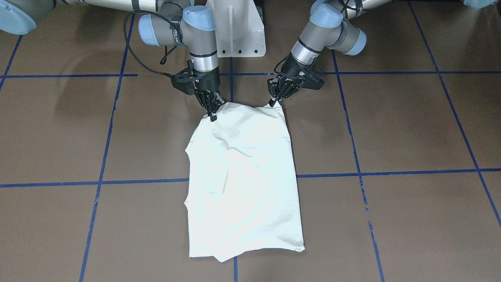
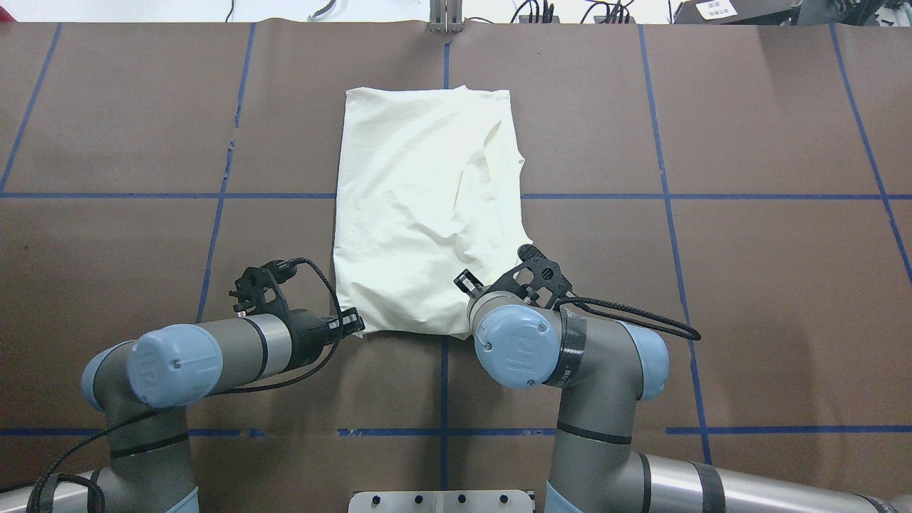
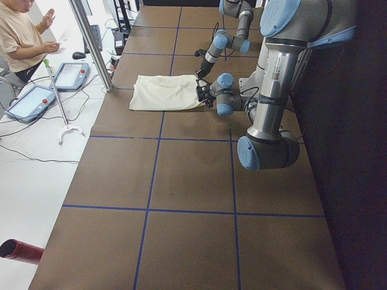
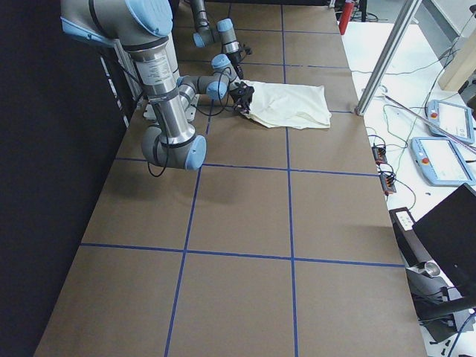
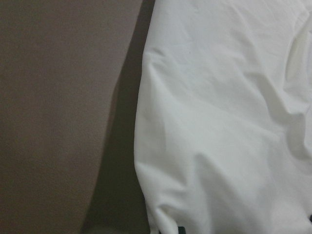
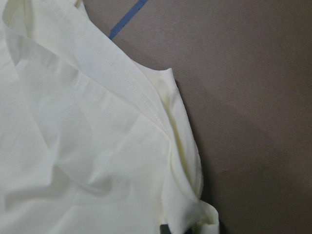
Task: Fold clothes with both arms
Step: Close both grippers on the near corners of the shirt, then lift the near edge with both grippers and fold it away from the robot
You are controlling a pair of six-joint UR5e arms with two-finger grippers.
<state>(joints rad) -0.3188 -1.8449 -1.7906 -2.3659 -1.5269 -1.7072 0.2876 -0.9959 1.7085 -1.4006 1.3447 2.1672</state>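
The cream-white T-shirt (image 1: 242,176) lies folded into a long rectangle on the brown table, plain side up; its print is hidden. It also shows in the overhead view (image 2: 420,214) and in both wrist views (image 5: 229,122) (image 6: 73,146). My left gripper (image 1: 274,102) is shut on the shirt's near corner on my left side (image 2: 358,328). My right gripper (image 1: 212,115) is shut on the other near corner; in the overhead view its fingertips are hidden under the wrist. Both hold the near edge low at the table.
The white pedestal (image 1: 238,27) stands between the arm bases. Blue tape lines (image 2: 445,377) grid the brown table. Beyond the far edge are a metal post (image 3: 91,42), teach pendants (image 3: 69,75) and an operator (image 3: 21,30). A red cylinder (image 3: 21,249) lies off the table.
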